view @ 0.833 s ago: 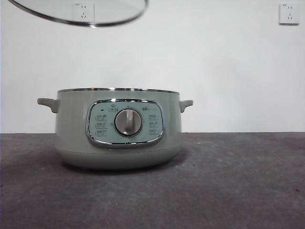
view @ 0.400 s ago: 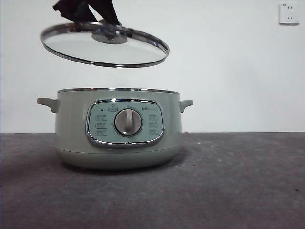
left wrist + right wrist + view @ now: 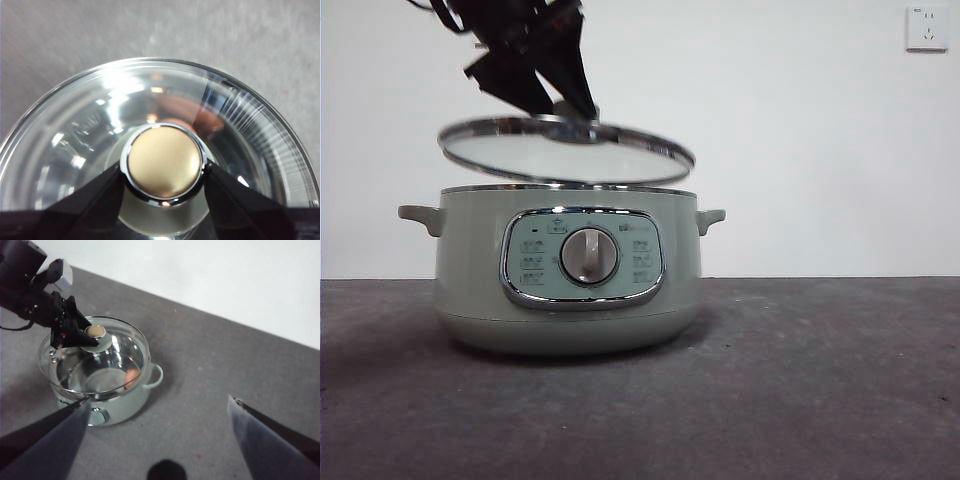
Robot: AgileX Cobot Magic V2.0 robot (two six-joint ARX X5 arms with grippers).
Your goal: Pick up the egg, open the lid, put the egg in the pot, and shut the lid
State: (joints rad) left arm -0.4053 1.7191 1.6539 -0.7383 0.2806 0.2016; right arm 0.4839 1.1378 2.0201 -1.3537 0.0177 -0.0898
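Left gripper [image 3: 565, 105] enters from upper left of the front view, jaws clamped on the knob [image 3: 165, 162] of the lid [image 3: 566, 152]. Lid hangs just above the pot [image 3: 567, 268], tilted, its right edge nearly at the pot's rim; contact cannot be told. Egg [image 3: 131, 376] lies inside the pot, seen through the glass. Pot stands left of centre on the grey counter [image 3: 820, 380]. Right gripper [image 3: 160, 412] hangs high over the counter, jaws wide apart, holding nothing.
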